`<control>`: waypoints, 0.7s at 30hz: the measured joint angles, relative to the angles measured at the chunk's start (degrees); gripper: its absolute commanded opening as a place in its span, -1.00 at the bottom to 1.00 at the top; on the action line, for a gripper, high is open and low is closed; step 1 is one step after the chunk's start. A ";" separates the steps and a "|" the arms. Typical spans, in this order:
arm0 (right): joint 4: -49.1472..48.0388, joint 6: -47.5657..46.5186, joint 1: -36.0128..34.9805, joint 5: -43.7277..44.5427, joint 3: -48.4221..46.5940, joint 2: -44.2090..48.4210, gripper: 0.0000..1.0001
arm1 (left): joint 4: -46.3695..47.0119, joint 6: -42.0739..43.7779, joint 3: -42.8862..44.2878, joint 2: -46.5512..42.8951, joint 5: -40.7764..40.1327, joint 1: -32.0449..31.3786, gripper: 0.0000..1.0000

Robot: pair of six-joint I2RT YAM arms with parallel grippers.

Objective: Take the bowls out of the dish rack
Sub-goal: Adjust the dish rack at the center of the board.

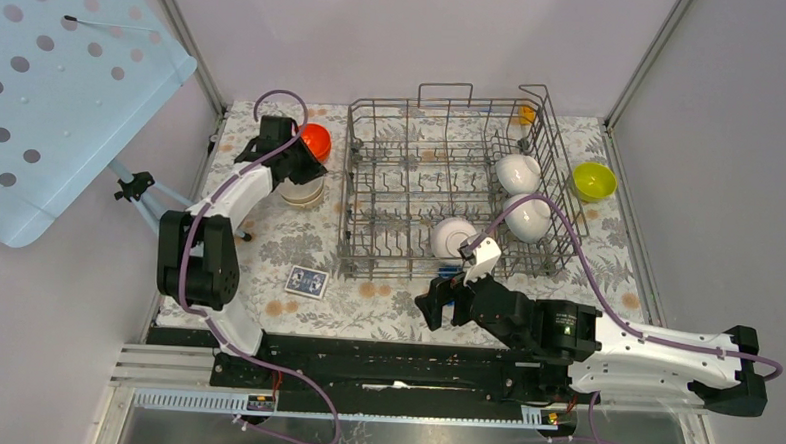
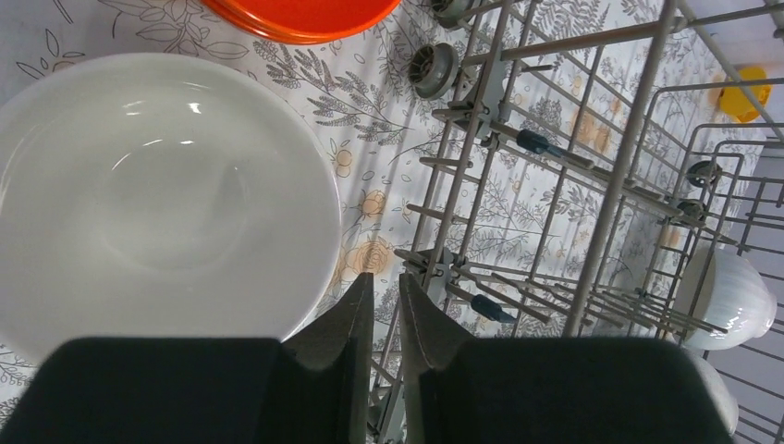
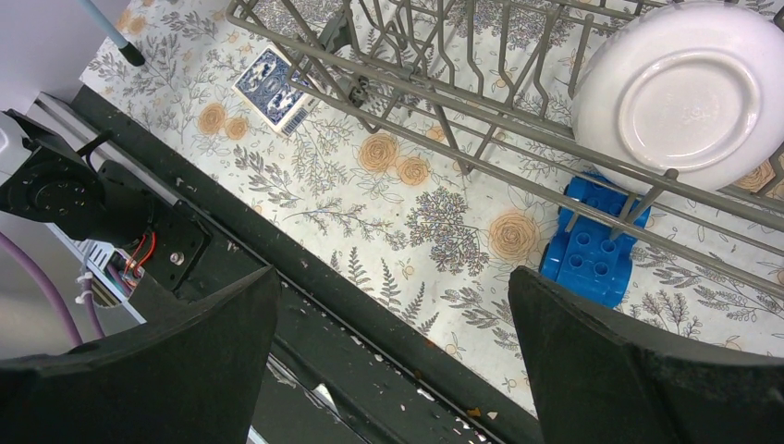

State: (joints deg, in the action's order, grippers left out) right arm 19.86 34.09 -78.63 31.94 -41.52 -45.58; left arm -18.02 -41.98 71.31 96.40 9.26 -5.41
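Note:
The grey wire dish rack (image 1: 371, 181) stands mid-table with three white bowls in it (image 1: 518, 172), (image 1: 526, 218), (image 1: 452, 238). Outside it lie a yellow-green bowl (image 1: 594, 181) on the right and an orange-red bowl (image 1: 315, 141) on the left. My left gripper (image 1: 296, 166) hovers over a pale bowl (image 2: 157, 203) beside the rack (image 2: 629, 139). Its jaws (image 2: 385, 296) are almost shut, with a thin gap and nothing between them. My right gripper (image 3: 393, 314) stands wide open and empty over the table's front edge, below the nearest white bowl (image 3: 689, 92).
A blue toy car (image 3: 592, 245) sits just outside the rack's front wall. A playing card (image 1: 307, 280) lies at front left. A small yellow thing (image 1: 526, 115) hangs at the rack's back right corner. A blue perforated panel (image 1: 55, 87) on a tripod stands at far left.

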 measured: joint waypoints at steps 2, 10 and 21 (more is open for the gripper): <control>-0.02 -0.15 0.00 0.00 0.02 -0.02 0.99 | 0.13 0.02 0.02 0.59 0.00 0.00 -0.66; -0.02 -0.63 0.00 0.02 0.02 -0.55 0.99 | 0.17 0.11 0.02 2.49 -0.02 0.00 -0.67; -0.02 -0.66 0.00 0.02 0.04 -0.55 0.99 | 0.46 0.44 0.02 3.37 -0.09 0.00 -0.68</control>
State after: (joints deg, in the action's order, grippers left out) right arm 19.84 33.43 -78.63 31.97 -41.47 -46.13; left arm -17.56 -41.54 71.33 99.77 9.17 -5.41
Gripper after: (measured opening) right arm 0.994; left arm 0.163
